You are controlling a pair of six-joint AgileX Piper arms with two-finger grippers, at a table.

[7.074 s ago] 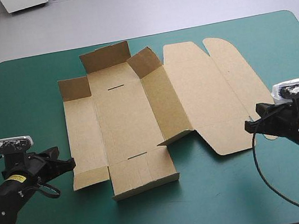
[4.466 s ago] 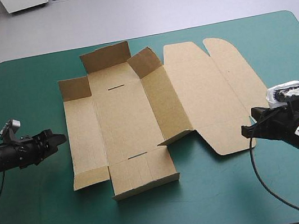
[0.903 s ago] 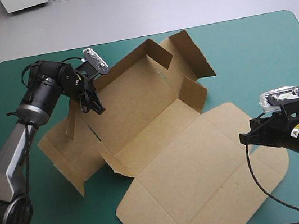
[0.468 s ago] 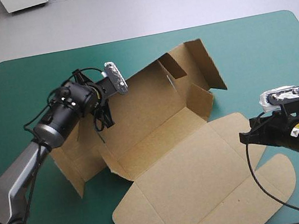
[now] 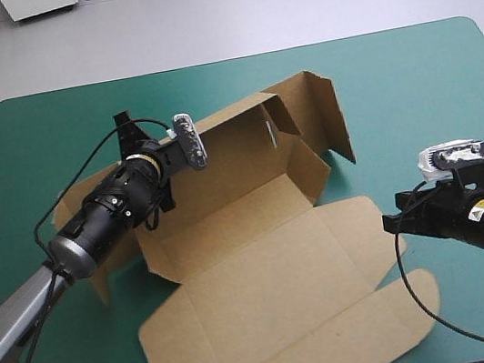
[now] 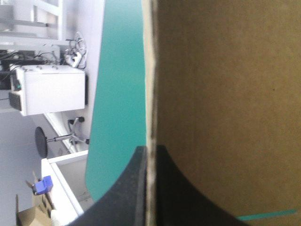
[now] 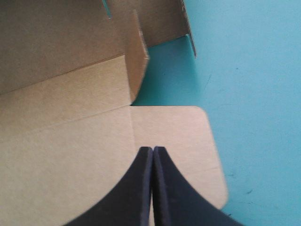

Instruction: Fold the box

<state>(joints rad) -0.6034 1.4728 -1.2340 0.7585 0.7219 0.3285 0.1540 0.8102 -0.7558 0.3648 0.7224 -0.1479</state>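
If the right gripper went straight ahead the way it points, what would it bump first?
Probably the box: the right gripper points over its flat lid toward a raised end flap. Its height above the lid is unclear, so it might scrape the lid first.

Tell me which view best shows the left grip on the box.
The left wrist view: the left gripper is shut on the box edge, one finger on each side. In the high view the arm covers the fingers. The right wrist view shows only the box, not that gripper.
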